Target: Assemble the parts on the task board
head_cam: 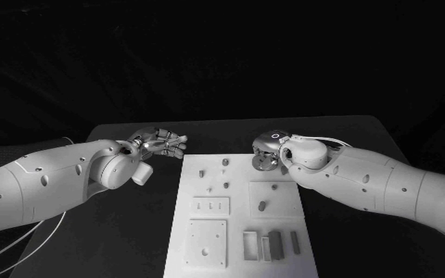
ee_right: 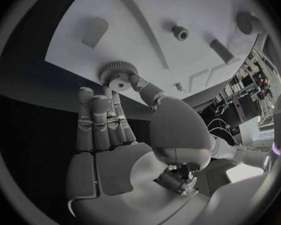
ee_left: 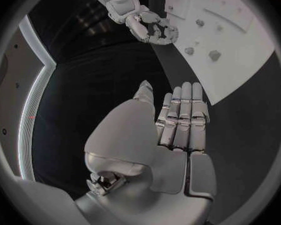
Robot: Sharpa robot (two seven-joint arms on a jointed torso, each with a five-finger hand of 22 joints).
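The white task board (head_cam: 236,226) lies in the middle of the black table, with small grey parts on it. A round toothed gear (head_cam: 270,165) sits at its far right corner. My right hand (head_cam: 271,148) is over that corner. In the right wrist view its thumb and a fingertip (ee_right: 110,91) close on the gear (ee_right: 118,75) from both sides. My left hand (head_cam: 159,141) hovers off the board's far left corner, over bare table. In the left wrist view its fingers (ee_left: 181,117) are straight and hold nothing; the right hand (ee_left: 150,27) shows beyond them at the board (ee_left: 240,60).
Small pegs (head_cam: 226,161) stand on the board's far half, and a rounded part (head_cam: 262,206) sits on a square plate. Upright blocks (head_cam: 275,242) and a frame (head_cam: 250,244) stand near the front edge. Black table (head_cam: 121,239) runs along both sides of the board.
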